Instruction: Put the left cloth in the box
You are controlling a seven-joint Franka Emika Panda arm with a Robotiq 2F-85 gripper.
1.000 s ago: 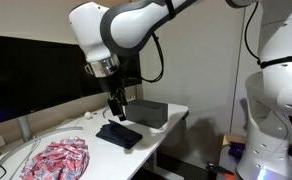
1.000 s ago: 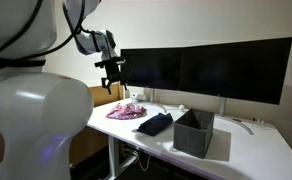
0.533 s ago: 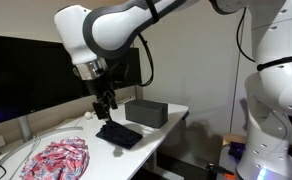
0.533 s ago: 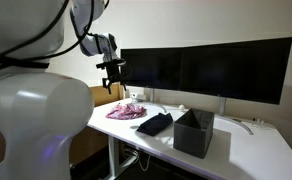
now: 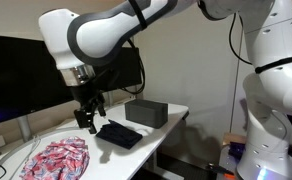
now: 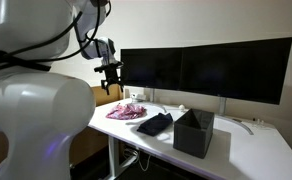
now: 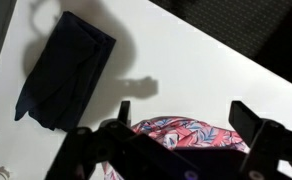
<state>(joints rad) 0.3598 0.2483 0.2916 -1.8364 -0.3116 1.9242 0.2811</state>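
Pink, red and white in a busy print, the left cloth (image 5: pixel 58 158) lies bunched at the lower left of an exterior view, on the white table (image 5: pixel 166 125) near its front edge. Up and to the right of it hangs the gripper (image 5: pixel 89 120), pointing down, its jaws spread wide with nothing between them. Next to the right is a plain navy cloth (image 5: pixel 118 134), flat on the table, and past that, right of centre, the dark box (image 5: pixel 146 112), well apart from the patterned cloth.

In an exterior view from another side the order holds: gripper (image 6: pixel 112 84) high at the left, patterned cloth (image 6: pixel 126 111) just below it, navy cloth (image 6: pixel 156 123) in the middle, box (image 6: pixel 194 132) toward the right.

The wrist view settles the relation that matters. The navy cloth (image 7: pixel 64 70) sits in the upper left, off to one side, while the patterned cloth (image 7: pixel 186 135) shows at the bottom centre, framed between the two open fingers (image 7: pixel 121 115). So the gripper (image 7: pixel 181 110) looks to be nearly above the cloth's near edge, with most of the fabric lying further toward the bottom of that frame.

My reading is that the next move is a short shift over the cloth's bulk and then a straight descent. The cloth's long axis cannot be told, since much of it is cut off or bunched. There is only the one arm to do it.
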